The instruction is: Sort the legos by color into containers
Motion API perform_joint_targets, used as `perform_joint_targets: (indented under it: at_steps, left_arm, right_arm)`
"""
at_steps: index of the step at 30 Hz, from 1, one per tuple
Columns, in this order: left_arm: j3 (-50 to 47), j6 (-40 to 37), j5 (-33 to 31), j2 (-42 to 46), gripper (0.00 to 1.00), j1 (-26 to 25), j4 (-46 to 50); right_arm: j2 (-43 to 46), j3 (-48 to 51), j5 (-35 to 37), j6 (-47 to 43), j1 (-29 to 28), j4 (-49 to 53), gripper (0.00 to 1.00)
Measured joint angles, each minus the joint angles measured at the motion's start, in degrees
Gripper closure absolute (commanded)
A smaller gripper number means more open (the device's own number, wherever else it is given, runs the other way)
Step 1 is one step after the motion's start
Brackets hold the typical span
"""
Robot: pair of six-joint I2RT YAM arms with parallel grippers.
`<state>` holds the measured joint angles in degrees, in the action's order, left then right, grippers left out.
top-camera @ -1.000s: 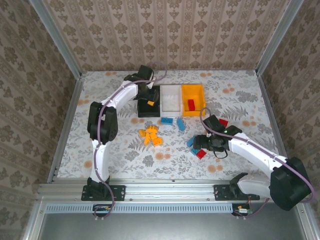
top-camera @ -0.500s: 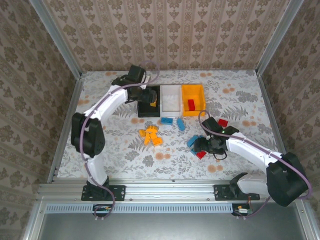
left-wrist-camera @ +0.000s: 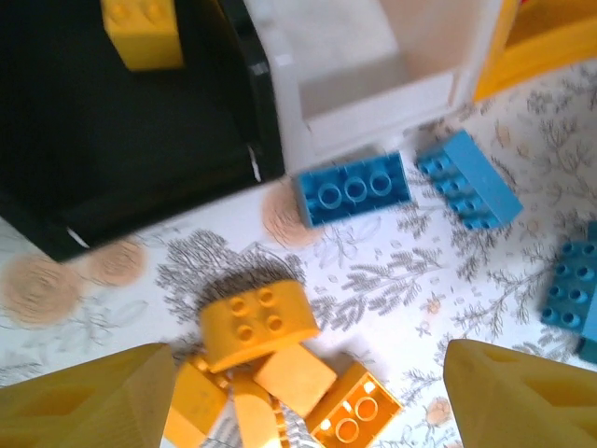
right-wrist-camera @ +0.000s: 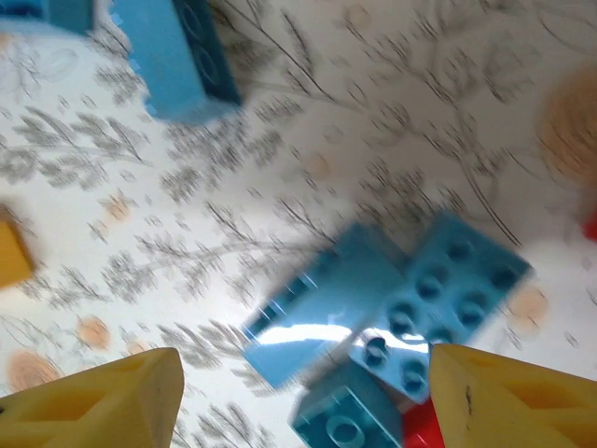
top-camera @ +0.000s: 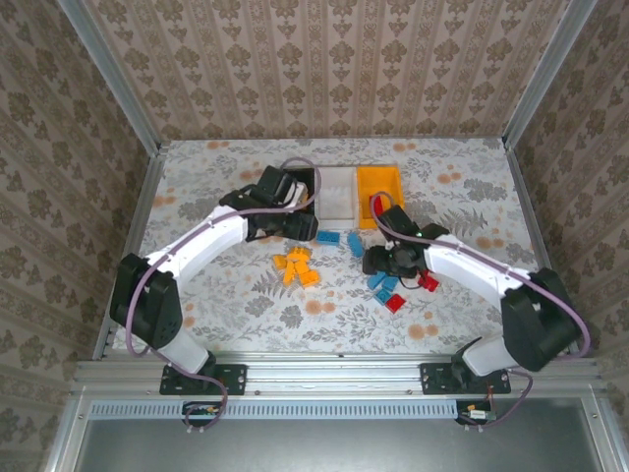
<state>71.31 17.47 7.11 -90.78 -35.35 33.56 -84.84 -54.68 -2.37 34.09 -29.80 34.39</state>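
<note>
**A:** How do the left fingers stand?

**B:** The left gripper [left-wrist-camera: 303, 378] has its yellow fingers [left-wrist-camera: 93, 401] spread wide and grips nothing. It hangs over a heap of yellow-orange legos [left-wrist-camera: 270, 359] lying on the flowered table [left-wrist-camera: 420, 280].

**A:** And beyond that heap?

**B:** Two blue legos [left-wrist-camera: 354, 189] lie just near of the white bin [left-wrist-camera: 373, 93], one touching its wall. To the left is the black bin [left-wrist-camera: 112, 140], with one yellow brick [left-wrist-camera: 140, 33] inside. The orange-yellow bin [left-wrist-camera: 541, 47] sits to the right of the white one.

**A:** The right fingers?

**B:** Also apart. The right gripper [right-wrist-camera: 306, 359] holds nothing, and its fingers [right-wrist-camera: 513, 401] straddle a blue cluster [right-wrist-camera: 392, 317] resting on the table. The picture is blurred.

**A:** Where is it in the overhead view?

**B:** Just near of the orange-yellow bin, with two red legos [top-camera: 395, 303] on the table to its near right. One red brick [top-camera: 374, 204] lies in that bin, partly hidden by the arm.
</note>
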Motion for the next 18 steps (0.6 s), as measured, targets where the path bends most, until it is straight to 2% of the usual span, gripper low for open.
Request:
perform_joint_targets:
  at_steps: [12,18]
  left_arm:
    - [-11.34,3.78,1.97,12.63,0.22,4.42,-1.36]
    - [-14.91,4.42,3.04,16.46,0.22,5.90,-1.16]
  right_arm:
    - [-21.16,-17.44,-1.03,-6.67,-0.55,-0.61,0.39]
    - [-27.67,-23.61,-0.39,-8.13,-0.83,-0.55,0.59]
